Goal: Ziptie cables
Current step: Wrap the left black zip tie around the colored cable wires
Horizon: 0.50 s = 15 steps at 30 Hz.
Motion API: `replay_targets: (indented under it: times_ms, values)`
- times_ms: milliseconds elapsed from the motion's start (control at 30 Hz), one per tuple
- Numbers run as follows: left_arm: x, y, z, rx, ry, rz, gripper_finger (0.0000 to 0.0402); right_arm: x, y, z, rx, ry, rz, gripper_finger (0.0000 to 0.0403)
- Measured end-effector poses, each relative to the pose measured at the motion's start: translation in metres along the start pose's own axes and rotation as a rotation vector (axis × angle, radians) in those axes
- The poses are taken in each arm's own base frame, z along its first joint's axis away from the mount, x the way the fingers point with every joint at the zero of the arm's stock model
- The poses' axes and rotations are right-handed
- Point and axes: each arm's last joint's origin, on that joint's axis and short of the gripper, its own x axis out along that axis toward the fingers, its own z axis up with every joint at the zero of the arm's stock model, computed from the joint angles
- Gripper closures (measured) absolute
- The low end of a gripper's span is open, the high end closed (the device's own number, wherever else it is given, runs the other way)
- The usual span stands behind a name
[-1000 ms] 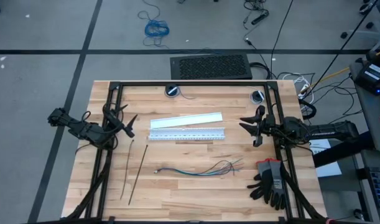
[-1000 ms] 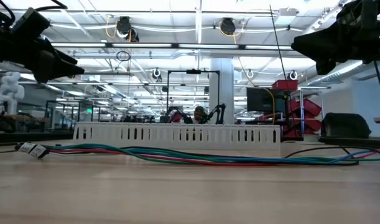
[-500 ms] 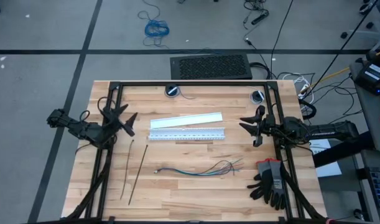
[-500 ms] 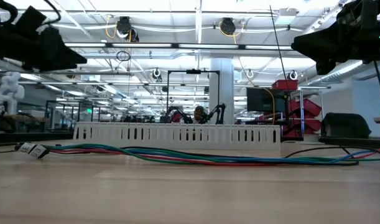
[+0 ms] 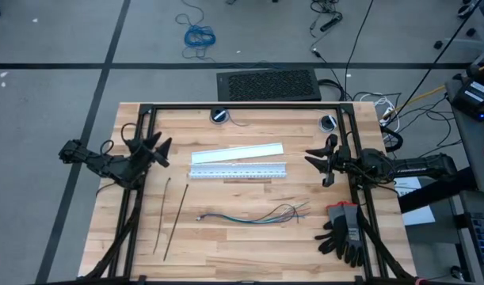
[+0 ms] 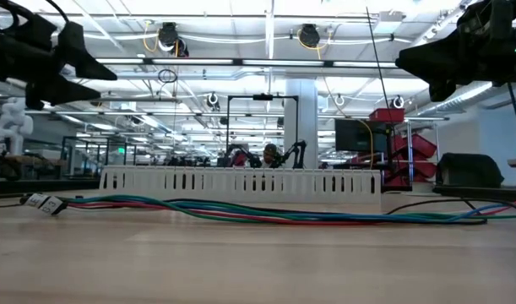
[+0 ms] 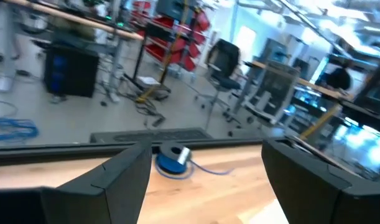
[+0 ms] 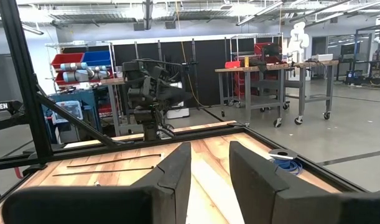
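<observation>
The cables, thin blue, green, red and grey wires, lie loose on the wooden table's near middle and show in the low view as cables. Two black zipties lie flat to their left, also seen as zipties. My left gripper hovers open above the table's left side, beyond the zipties' far ends; its left gripper looks toward the far edge. My right gripper hangs open over the right side, its right gripper pointing left across the table.
A white slotted strip and a plain white strip lie beyond the cables. Black gloves sit at the near right corner. Two small blue-and-silver rolls rest near the far edge. A black frame runs around the table.
My left gripper has risen a little, swung toward the table's far edge and turned about its wrist. My right arm and everything on the table have kept still.
</observation>
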Motion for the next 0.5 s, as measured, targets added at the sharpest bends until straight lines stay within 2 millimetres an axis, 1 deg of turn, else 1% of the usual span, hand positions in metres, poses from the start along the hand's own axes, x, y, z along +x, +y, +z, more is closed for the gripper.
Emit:
replay_targets:
  times_ms: [233,333,433,500]
  values:
    - [0.000,-0.005,-0.002,0.004,0.061,-0.171,0.0102,0.000,0.000,0.000,0.000,0.000,0.000,0.0303]
    - [-0.001,-0.006,-0.002,-0.015,0.069,-0.196,0.0102,0.000,0.000,0.000,-0.010,-0.003,-0.006,0.0303]
    - [-0.001,-0.006,-0.001,-0.065,0.070,-0.204,0.0102,0.000,-0.003,0.005,-0.072,-0.053,-0.087,0.0303]
    - [-0.001,-0.006,-0.001,-0.068,0.073,-0.211,0.0102,-0.001,-0.004,0.013,-0.081,-0.131,-0.106,0.0303]
